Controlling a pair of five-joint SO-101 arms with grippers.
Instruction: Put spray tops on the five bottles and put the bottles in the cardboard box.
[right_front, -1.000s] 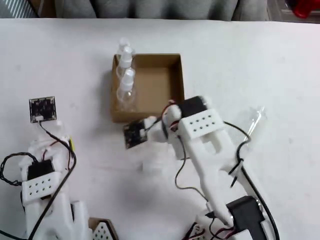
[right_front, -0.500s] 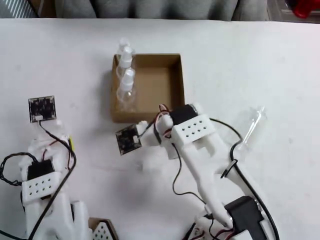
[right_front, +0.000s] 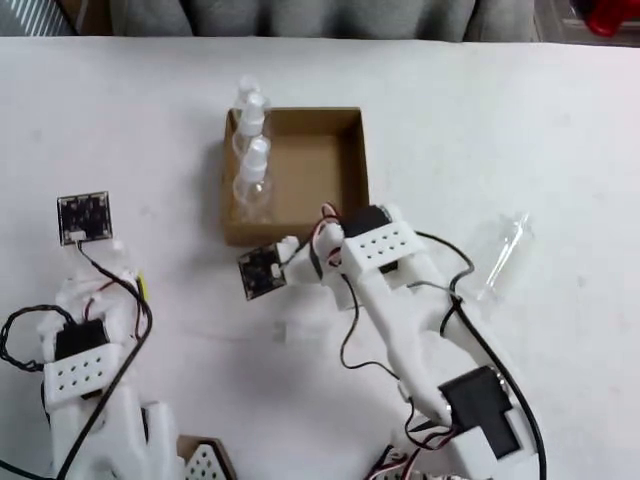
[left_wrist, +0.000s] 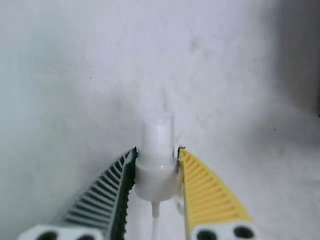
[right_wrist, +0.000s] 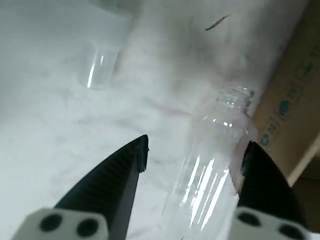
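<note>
left end effector (left_wrist: 156, 151): the ribbed grey and yellow fingers are clamped on the white collar of a spray top (left_wrist: 156, 175), one finger on each side. the nozzle stands clear beyond the fingertips, and a thin dip tube runs back between the fingers. the white tabletop (left_wrist: 75, 75) lies behind it. in the high view the left arm (right_front: 78, 370) sits at the near left edge, well apart from the cardboard box (right_front: 310, 165).

right end effector (right_wrist: 196, 147): the black fingers are spread apart. an uncapped bottle (right_wrist: 210, 165) of clear plastic lies on the tabletop between them, nearer one finger than the other; whether it touches that finger cannot be told. its open threaded neck points away from the wrist, close to the brown wall of the box. a small clear cylinder (right_wrist: 100, 67) lies farther off on the tabletop, apart from the bottle. in the high view the right arm (right_front: 400, 300) extends from the near right edge, with its wrist just beside the front wall of the box.

cardboard box: open-topped, near the middle of the tabletop. three clear bottles with spray tops fitted are at its left wall, in a row from the far corner toward the front. a faint clear plastic item (right_front: 500, 255) lies on the tabletop to the right of the right arm; what it is cannot be told.
</note>
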